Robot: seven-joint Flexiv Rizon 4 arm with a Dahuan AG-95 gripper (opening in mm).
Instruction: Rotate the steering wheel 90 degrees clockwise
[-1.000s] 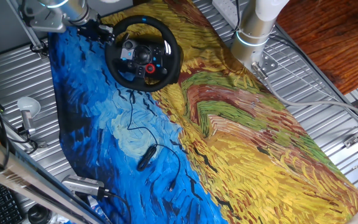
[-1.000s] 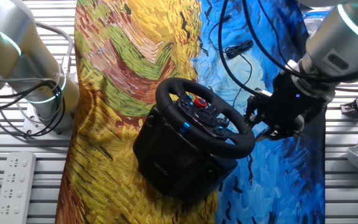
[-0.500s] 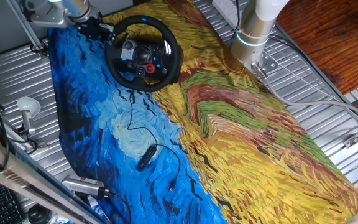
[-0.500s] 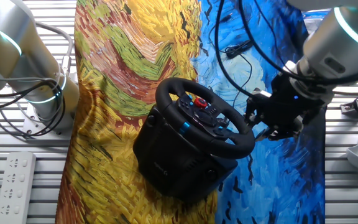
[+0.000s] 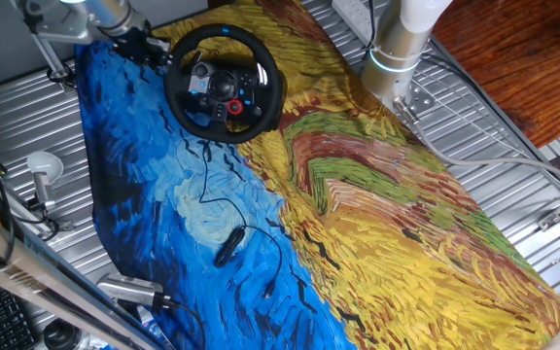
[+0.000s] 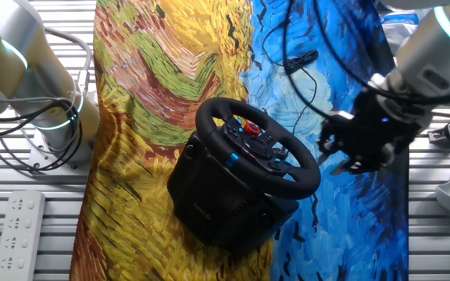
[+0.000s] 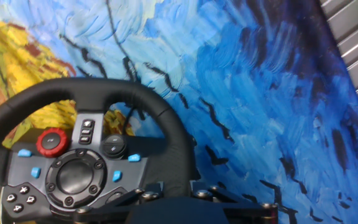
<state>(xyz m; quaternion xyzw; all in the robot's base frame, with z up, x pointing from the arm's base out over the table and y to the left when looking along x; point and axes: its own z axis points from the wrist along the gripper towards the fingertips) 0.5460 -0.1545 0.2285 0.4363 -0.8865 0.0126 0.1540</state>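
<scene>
A robotics lab: a ribbed metal worktop [image 5: 513, 165], a bolted arm base [image 5: 397, 53], a power strip [image 6: 18, 226].

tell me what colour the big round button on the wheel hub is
Red, on the grey hub of the wheel; the hand view shows it best.

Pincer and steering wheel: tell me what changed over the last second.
The pincer has drawn back from the steering wheel's rim, sideways over the blue part of the cloth, and a gap now shows between them. Whether it actually gripped the rim before is unclear. The wheel, its red button, and the small black device with its cable have not moved.
</scene>
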